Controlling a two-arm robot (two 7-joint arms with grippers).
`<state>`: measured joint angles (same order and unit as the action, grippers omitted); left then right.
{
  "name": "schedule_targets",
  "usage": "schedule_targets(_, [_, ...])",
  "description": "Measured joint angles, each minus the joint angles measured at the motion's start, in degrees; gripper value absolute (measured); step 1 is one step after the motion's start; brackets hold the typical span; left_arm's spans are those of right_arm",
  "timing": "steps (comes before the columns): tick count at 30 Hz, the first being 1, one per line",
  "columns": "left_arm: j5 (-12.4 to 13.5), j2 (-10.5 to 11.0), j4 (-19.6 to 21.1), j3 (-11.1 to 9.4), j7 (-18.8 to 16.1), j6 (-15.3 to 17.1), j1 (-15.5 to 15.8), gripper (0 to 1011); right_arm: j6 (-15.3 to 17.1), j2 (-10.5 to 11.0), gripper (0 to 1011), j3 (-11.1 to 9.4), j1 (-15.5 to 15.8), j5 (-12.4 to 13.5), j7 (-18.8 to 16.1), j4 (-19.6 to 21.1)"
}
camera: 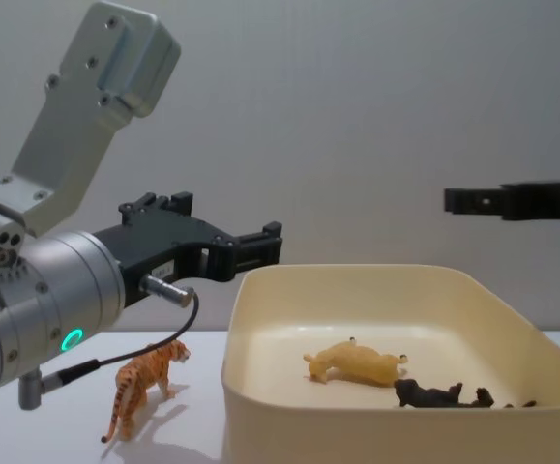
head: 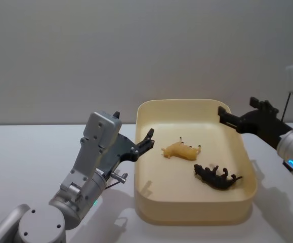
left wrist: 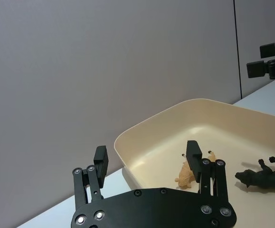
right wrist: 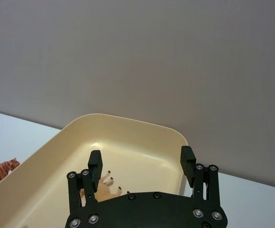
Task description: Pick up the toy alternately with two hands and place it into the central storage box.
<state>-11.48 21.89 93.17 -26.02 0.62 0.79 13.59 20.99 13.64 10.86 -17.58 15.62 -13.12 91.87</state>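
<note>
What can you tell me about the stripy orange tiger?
The tiger is a small orange toy with dark stripes, plastic-looking. It stands upright on four legs on the white table, just outside the cream box, by its left wall, head raised toward the box. Nothing holds it; the open left pincer is higher up, empty.

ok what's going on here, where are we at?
The robot is sorting toy animals into the cream storage box. A yellow toy and a black toy lie inside it. An orange tiger stands on the table outside the box's left wall, below the left arm, not yet picked up. The left end effector hovers open and empty by the left rim. The right end effector hangs open and empty near the far right corner.
</note>
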Motion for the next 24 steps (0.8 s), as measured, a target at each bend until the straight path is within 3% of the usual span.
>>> schedule_targets(13, [-1.1, 1.1, 1.8, 0.2, -1.3, 0.7, -1.5, 1001, -0.1, 1.7, 1001, -1.5, 1.7, 1.6, 1.4, 2.1])
schedule_targets(24, [-6.6, 5.0, 6.5, 1.6, -4.1, 2.3, -6.1, 1001, -0.1, 2.2, 1001, -1.9, 2.2, 2.0, 1.8, 2.7])
